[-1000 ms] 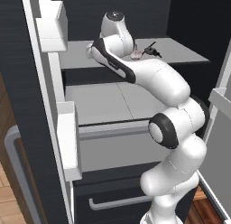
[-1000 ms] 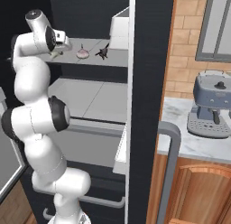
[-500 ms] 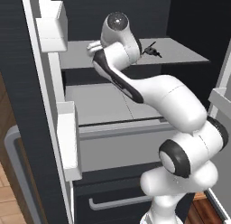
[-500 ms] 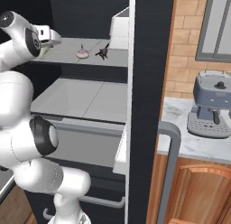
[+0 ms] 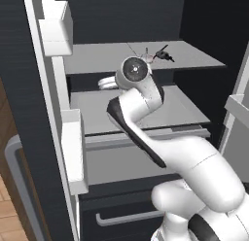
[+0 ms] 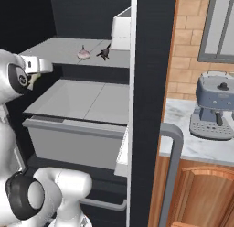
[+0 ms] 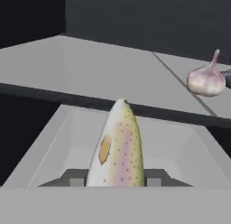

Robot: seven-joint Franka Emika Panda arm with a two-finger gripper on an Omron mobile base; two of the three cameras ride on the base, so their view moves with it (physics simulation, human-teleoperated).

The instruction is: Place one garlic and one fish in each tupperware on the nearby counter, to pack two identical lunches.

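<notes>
A speckled silvery-tan fish (image 7: 118,146) stands between my fingers, so my gripper (image 7: 115,179) is shut on it, nose pointing away from the hand. The hand (image 6: 38,65) hovers at the left front of the fridge, just below the upper grey shelf (image 6: 59,47). One garlic (image 7: 206,80) lies on that shelf, also in the base views as the garlic (image 6: 83,53) (image 5: 146,56). A small dark slender thing (image 6: 105,52) lies beside it; I cannot tell what it is. The tupperware trays are out of view. The marble counter (image 6: 183,130) lies to the right.
The open fridge has a grey drawer (image 6: 77,134) under the lower shelf (image 5: 170,106). Its door (image 5: 53,113) with white bins stands at the left. A thick dark fridge wall (image 6: 151,84) separates the fridge from the counter. A coffee machine (image 6: 215,107) stands on the counter.
The hand has come back from the upper shelf and dropped below its front edge, with the fish in it. The elbow has swung down and forward.
</notes>
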